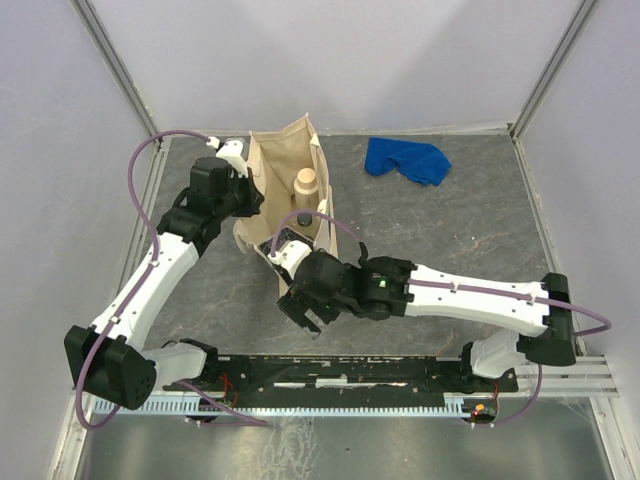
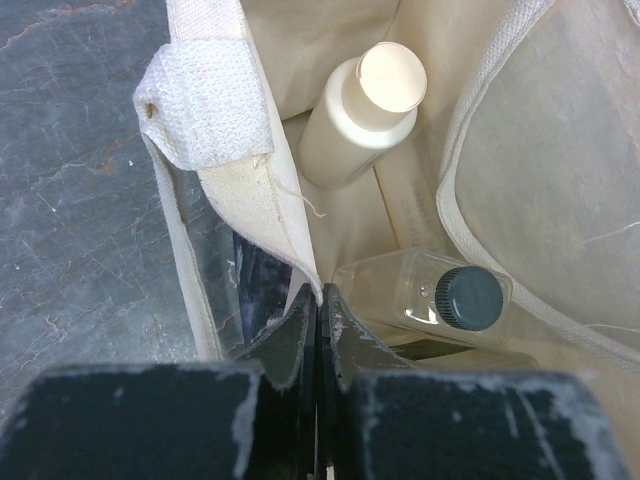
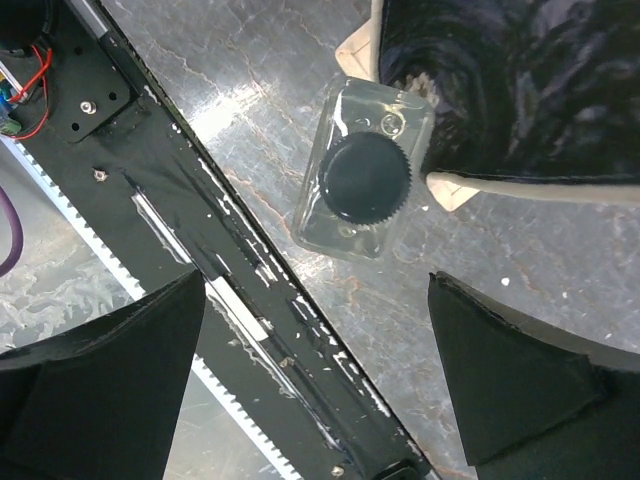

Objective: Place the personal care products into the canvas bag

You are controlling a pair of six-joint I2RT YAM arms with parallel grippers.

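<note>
Your left jaws clamp the beige canvas bag (image 2: 215,115) open by its rim; right jaws gape over a dark-capped clear bottle (image 3: 365,180)

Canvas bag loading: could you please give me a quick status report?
Left gripper shut on canvas bag rim. Right gripper open above dark-capped bottle, upright beside bag. Cream bottle, second clear bottle inside.

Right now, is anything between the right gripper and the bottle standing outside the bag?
Nothing visible does. The right gripper is open above the dark-capped bottle, whose cap shows unobstructed in the wrist view. The canvas bag sits close beside the bottle, so the gripper might brush it.
</note>
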